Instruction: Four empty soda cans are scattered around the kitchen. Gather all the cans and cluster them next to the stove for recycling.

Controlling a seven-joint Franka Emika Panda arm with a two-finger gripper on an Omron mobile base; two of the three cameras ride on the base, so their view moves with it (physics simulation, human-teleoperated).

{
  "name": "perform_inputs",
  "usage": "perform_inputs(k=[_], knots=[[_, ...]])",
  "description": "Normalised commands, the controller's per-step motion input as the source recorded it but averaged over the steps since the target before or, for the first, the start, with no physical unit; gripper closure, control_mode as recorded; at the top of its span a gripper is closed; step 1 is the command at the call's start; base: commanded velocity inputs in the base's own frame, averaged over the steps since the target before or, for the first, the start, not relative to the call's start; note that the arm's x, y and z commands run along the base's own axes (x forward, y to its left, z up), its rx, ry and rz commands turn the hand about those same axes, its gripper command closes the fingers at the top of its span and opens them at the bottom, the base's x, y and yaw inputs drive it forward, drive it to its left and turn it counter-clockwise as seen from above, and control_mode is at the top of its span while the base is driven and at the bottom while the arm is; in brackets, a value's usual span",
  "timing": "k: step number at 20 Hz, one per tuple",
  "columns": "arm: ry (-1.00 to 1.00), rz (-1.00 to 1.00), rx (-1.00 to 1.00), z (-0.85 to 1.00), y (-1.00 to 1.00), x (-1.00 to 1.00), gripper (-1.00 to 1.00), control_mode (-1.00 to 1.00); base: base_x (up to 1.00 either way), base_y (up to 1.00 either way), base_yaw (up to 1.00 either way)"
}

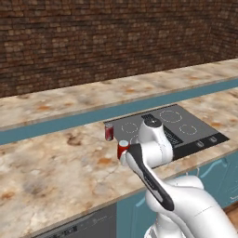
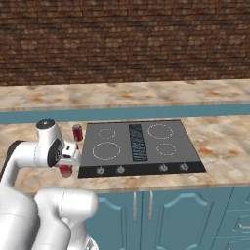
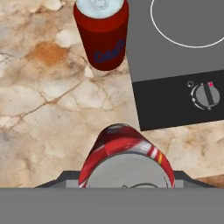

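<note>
The hand [image 3: 127, 186] is closed on a red soda can [image 3: 127, 159], which sits between the finger tips with its silver top facing the wrist camera. In the left base view the held can [image 1: 122, 148] is hidden behind the arm; whether its base touches the counter cannot be told. In the right base view the same can [image 2: 66, 170] hangs below the wrist, just off the front left corner of the stove [image 2: 139, 146].

A second soda can [image 3: 101, 33] stands upright on the counter ahead of the hand, touching or just beside the stove's left edge [image 3: 183, 39]; which of the two cannot be told. It appears just at the arm's wrist in the left base view [image 1: 109, 131] and is mostly hidden behind the gripper in the right base view [image 2: 77, 132]. The two cans are near each other but apart.

To the right of the hand lies the stove's black front strip with one round knob [image 3: 205, 95], and above it a white ring burner outline [image 3: 162, 30]. A central vent grille [image 2: 136, 142] divides the cooktop. Behind the counter run a teal band [image 1: 69, 121], a further counter and a dark red brick wall [image 2: 125, 39]; teal cabinets [image 2: 161, 219] stand below.
</note>
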Motion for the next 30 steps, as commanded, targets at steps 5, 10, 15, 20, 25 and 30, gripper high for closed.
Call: perform_inputs(k=[5, 10, 15, 20, 25, 30], knots=[[0.00, 0.00, 0.00, -0.43, 0.00, 0.24, 1.00, -1.00, 0.00, 0.00, 0.00], [0.11, 0.00, 0.00, -0.43, 0.04, 0.02, 1.00, -1.00, 0.00, 0.00, 0.00], [0.13, 0.00, 0.00, -0.43, 0.01, 0.00, 1.00, -1.00, 0.00, 0.00, 0.00], [0.01, 0.00, 0.00, -0.23, 0.00, 0.04, 1.00, -1.00, 0.00, 0.00, 0.00], [0.00, 0.00, 0.00, -0.06, 0.00, 0.01, 1.00, -1.00, 0.00, 0.00, 0.00], [0.00, 0.00, 0.00, 0.00, 0.00, 0.00, -1.00, -1.00, 0.00, 0.00, 0.00]])
